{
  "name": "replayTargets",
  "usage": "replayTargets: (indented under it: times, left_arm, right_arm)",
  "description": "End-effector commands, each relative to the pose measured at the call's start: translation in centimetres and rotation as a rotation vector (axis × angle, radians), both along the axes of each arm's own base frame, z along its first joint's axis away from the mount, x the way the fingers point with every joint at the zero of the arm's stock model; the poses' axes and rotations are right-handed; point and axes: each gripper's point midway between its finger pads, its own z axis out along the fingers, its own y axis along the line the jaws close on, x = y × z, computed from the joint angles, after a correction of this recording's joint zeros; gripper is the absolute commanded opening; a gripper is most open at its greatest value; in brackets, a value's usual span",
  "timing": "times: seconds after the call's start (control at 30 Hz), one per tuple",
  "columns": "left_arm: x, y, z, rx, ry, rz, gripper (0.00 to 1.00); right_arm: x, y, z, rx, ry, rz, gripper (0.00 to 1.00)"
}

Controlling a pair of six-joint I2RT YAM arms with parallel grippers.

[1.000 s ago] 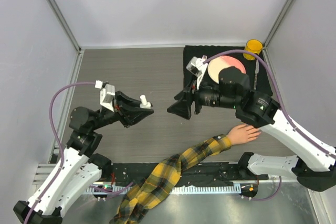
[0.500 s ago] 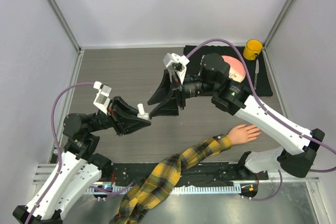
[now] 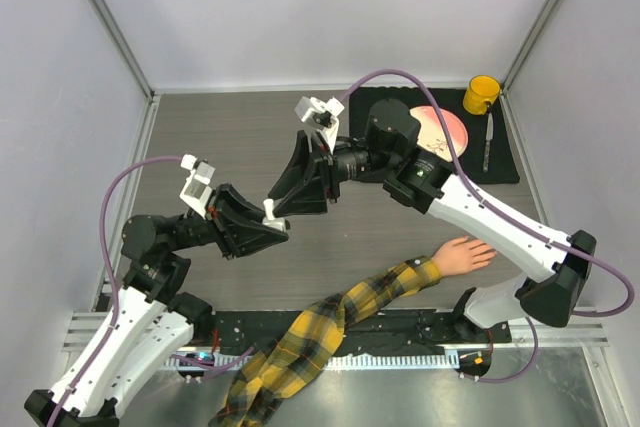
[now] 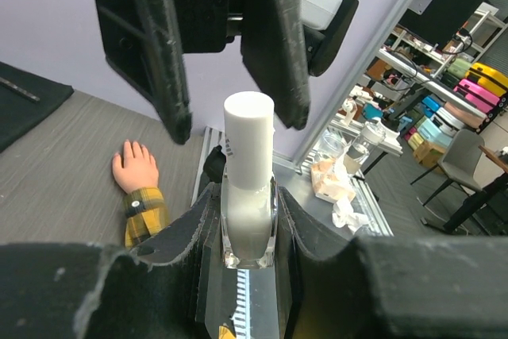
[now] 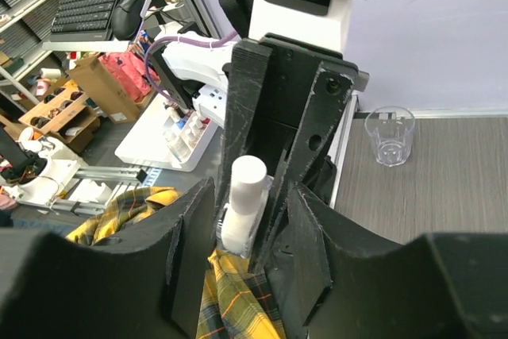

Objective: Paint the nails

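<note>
My left gripper (image 3: 268, 215) is shut on a small clear bottle (image 4: 248, 220) with a white cap (image 4: 248, 129) and holds it above the table. My right gripper (image 3: 288, 197) is open, one jaw on each side of the cap (image 5: 247, 182), with gaps showing. In the left wrist view its two black fingers (image 4: 274, 37) flank the cap. The peach mannequin hand (image 3: 465, 255) lies palm down at the front right, with a yellow-and-black plaid sleeve (image 3: 330, 332). Its nails are too small to make out. The hand also shows in the left wrist view (image 4: 133, 166).
A black mat (image 3: 510, 162) at the back right holds a pink plate (image 3: 445, 125), a yellow cup (image 3: 482, 93) and a thin tool (image 3: 488, 142). A clear plastic cup (image 5: 390, 134) stands on the table. The sleeve trails over the front rail (image 3: 400, 359).
My right arm has swung left from the black mat to the bottle, and its open jaws now stand round the cap. My left gripper has drawn the bottle slightly towards the front.
</note>
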Motion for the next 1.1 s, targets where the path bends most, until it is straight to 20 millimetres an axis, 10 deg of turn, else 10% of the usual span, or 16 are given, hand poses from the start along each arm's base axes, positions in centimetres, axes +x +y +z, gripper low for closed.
replayTargets:
  times: [0.0,0.77,1.07]
  left_arm:
    - [-0.8,0.5,2.3,-0.042,-0.12,0.01,0.0]
    - [-0.7,0.5,2.7,-0.049,-0.149,0.018,0.0]
    - [-0.7,0.6,2.5,-0.047,-0.147,0.025,0.0]
  right_arm:
    - [-0.3,-0.1,1.2,0.052,-0.018,0.019,0.47]
    - [-1.2,1.2,-0.2,0.032,0.027,0.074,0.42]
    - [-1.5,1.5,-0.7,0.022,0.027,0.073,0.24]
